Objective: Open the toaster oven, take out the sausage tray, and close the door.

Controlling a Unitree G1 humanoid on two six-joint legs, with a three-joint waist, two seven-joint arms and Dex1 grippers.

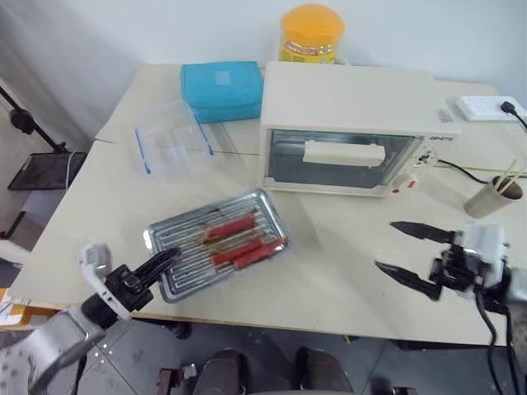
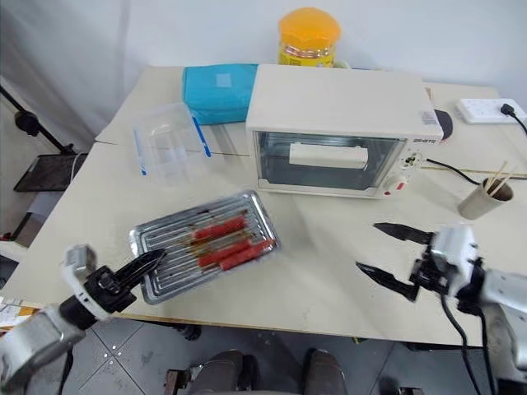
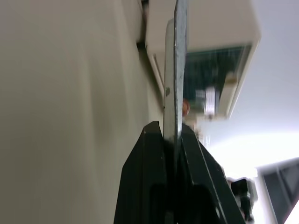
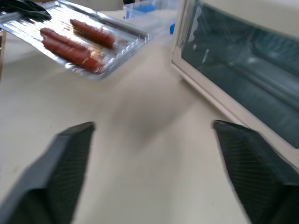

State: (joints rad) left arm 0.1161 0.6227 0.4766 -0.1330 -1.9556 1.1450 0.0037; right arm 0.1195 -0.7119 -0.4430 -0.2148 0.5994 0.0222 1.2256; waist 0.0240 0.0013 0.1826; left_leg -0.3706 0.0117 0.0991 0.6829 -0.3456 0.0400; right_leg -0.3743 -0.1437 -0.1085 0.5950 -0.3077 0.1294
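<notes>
The cream-white toaster oven [image 1: 354,99] stands at the back of the table, its glass door [image 1: 288,160] shut and the bar handle [image 1: 343,153] across it. In front of it to the left is the silver sausage tray [image 1: 165,234] with red sausages [image 1: 239,239]. My left gripper [image 1: 169,257] is shut on the tray's left edge, and the left wrist view shows the thin metal rim [image 3: 176,70] pinched between its fingers. I cannot tell whether the tray rests on the table or hangs just above it. My right gripper [image 1: 386,244] hangs open and empty near the oven's right front corner.
A teal pouch [image 1: 221,89] and a clear plastic box [image 1: 171,138] lie back left. Behind the oven stands a yellow-lidded jar [image 1: 311,33]. A power strip [image 1: 486,107] with a cable and a cup of sticks [image 1: 492,196] are at the right. The table's front edge [image 1: 329,329] is close.
</notes>
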